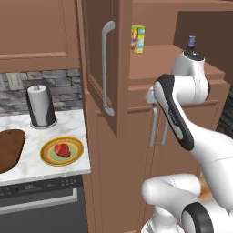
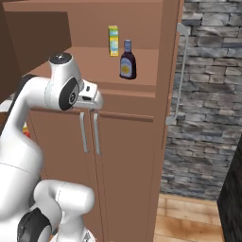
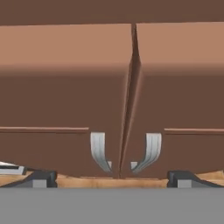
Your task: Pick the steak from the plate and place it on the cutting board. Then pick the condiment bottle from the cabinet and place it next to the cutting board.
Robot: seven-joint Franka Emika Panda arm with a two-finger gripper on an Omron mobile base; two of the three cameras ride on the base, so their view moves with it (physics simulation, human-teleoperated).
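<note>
The steak (image 1: 62,150) lies in the middle of the plate (image 1: 47,159), which sits near the front edge of the marble worktop (image 1: 68,120). The cutting board (image 1: 9,148) is just beside the plate toward the worktop's left end and carries nothing, so by my judgement the first half of the task is not yet done. A paper towel roll (image 1: 41,104) stands upright toward the back of the worktop, behind the plate.

The condiment bottle (image 2: 127,60) stands upright on the open shelf (image 2: 146,64) of the cabinet (image 2: 132,142), near the shelf's front edge, with a yellow box (image 2: 113,40) behind it toward the back wall. The upper cabinet door (image 1: 102,63) hangs swung open, which leaves that shelf reachable.

The pincer (image 3: 112,179) is released, its fingertips (image 3: 39,178) spread wide and holding nothing. The hand view looks along it at the two lower cabinet doors and their paired silver handles (image 3: 99,151), so the hand is aimed low at the cabinet front, below the shelf. The arm is folded up in front of the cabinet, well apart from the plate; reaching the steak would likely call for a swing or a drive to the left.
</note>
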